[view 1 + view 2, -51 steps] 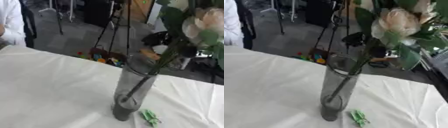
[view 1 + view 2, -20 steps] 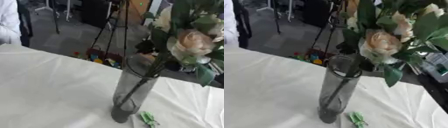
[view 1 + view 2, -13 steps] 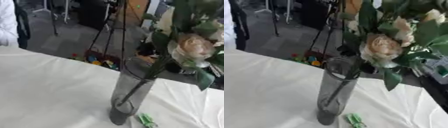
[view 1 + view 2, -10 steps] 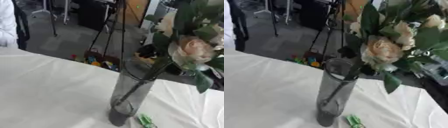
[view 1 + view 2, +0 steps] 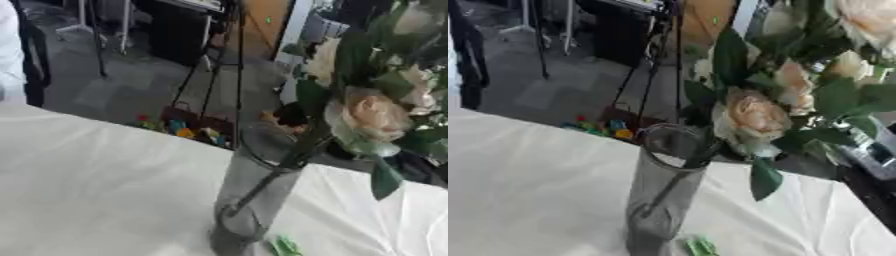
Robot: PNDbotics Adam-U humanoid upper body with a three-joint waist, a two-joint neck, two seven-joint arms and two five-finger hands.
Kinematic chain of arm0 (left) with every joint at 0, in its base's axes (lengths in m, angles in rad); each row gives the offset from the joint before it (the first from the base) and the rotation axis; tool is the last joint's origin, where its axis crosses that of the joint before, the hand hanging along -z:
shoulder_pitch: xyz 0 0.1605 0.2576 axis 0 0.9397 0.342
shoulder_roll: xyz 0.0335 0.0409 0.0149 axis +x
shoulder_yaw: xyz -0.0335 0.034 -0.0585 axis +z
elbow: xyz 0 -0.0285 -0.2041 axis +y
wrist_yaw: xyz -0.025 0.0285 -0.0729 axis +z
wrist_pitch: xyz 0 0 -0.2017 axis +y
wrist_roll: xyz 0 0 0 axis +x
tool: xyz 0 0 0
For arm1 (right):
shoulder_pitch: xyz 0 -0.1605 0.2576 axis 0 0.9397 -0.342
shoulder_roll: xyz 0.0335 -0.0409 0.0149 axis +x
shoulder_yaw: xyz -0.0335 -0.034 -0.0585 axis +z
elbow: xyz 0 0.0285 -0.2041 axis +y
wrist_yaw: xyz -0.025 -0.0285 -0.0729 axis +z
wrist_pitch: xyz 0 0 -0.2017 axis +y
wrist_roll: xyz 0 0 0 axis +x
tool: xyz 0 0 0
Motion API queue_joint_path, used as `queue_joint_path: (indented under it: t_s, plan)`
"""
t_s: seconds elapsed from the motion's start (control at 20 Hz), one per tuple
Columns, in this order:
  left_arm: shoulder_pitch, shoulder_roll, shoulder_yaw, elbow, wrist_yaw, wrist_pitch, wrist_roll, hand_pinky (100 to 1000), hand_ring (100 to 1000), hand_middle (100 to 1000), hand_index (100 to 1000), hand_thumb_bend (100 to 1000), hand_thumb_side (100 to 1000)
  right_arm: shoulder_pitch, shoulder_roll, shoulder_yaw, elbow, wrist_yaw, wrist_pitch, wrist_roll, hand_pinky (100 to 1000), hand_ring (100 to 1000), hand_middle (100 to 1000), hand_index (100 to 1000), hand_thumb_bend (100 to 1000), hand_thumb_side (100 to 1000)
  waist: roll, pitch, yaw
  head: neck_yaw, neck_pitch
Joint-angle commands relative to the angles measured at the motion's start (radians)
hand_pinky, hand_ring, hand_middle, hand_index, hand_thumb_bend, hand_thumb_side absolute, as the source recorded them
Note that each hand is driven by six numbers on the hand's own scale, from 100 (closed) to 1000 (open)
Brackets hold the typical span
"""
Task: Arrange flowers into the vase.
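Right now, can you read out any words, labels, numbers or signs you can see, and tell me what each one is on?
None can be read. The grey glass vase holding the flowers bears no label. The small green thing on the white table by the vase's foot shows no lettering. Anything in the background is too blurred to read.

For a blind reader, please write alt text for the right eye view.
A tall grey glass vase stands on a white table, holding a stem whose cream flowers and green leaves lean right above the rim. A small green scrap lies by its base. No robot hand shows.
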Motion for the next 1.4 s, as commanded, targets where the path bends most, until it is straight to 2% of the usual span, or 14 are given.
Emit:
queue_joint_path:
  t_s: [0.05, 0.15, 0.25, 0.35, 0.6, 0.65, 0.8, 1.15, 1.4]
  plan:
    - [-0.010, 0.013, -0.002, -0.013, -0.005, 0.002, 0.002, 729, 839, 739, 899, 245, 1000, -0.012, -0.049, -0.028, 0.012, -0.020, -0.031, 0.032, 1000, 1000, 1000, 1000, 400, 685, 0.010, -0.016, -0.005, -0.005, -0.019]
    - [-0.010, 0.013, -0.002, -0.013, -0.006, 0.002, 0.002, 729, 839, 739, 899, 245, 1000, -0.014, -0.046, -0.035, 0.016, -0.038, -0.028, 0.032, 1000, 1000, 1000, 1000, 476, 803, 0.010, -0.014, -0.006, -0.006, -0.020]
    - [-0.010, 0.014, -0.003, -0.013, -0.008, 0.002, 0.002, 729, 839, 739, 899, 242, 1000, -0.014, -0.046, -0.043, 0.022, -0.059, -0.023, 0.032, 1000, 1000, 1000, 1000, 502, 857, 0.010, -0.011, -0.007, -0.007, -0.021]
    - [-0.009, 0.015, -0.002, -0.013, -0.009, 0.002, 0.003, 729, 839, 739, 898, 238, 1000, -0.012, -0.050, -0.061, 0.038, -0.081, -0.017, 0.032, 1000, 1000, 1000, 1000, 507, 1000, 0.010, -0.008, -0.010, -0.010, -0.022]
    - [-0.009, 0.019, -0.001, -0.013, -0.012, 0.001, 0.004, 730, 839, 739, 898, 237, 1000, -0.001, -0.069, -0.082, 0.059, -0.111, 0.001, 0.032, 1000, 1000, 1000, 1000, 494, 1000, 0.010, 0.001, -0.015, -0.016, -0.024]
    - [-0.009, 0.019, -0.001, -0.013, -0.013, 0.001, 0.004, 730, 839, 739, 898, 236, 1000, 0.002, -0.071, -0.082, 0.058, -0.112, 0.003, 0.032, 1000, 1000, 1000, 1000, 444, 1000, 0.010, 0.003, -0.016, -0.016, -0.026]
    - [-0.009, 0.019, -0.001, -0.013, -0.015, 0.001, 0.005, 730, 839, 739, 897, 234, 1000, 0.009, -0.075, -0.078, 0.050, -0.109, 0.010, 0.032, 1000, 1000, 1000, 1000, 384, 980, 0.010, 0.010, -0.017, -0.015, -0.031]
    - [-0.014, 0.017, -0.002, -0.013, -0.020, 0.000, 0.005, 731, 839, 739, 897, 228, 1000, 0.007, -0.073, -0.088, 0.059, -0.120, 0.030, 0.032, 1000, 1000, 1000, 1000, 395, 1000, 0.010, 0.029, -0.017, -0.012, -0.051]
    - [-0.014, 0.015, -0.002, -0.013, -0.021, 0.001, 0.005, 733, 839, 739, 897, 226, 1000, 0.003, -0.067, -0.091, 0.066, -0.135, 0.035, 0.032, 1000, 1000, 1000, 1000, 315, 917, 0.010, 0.037, -0.019, -0.008, -0.055]
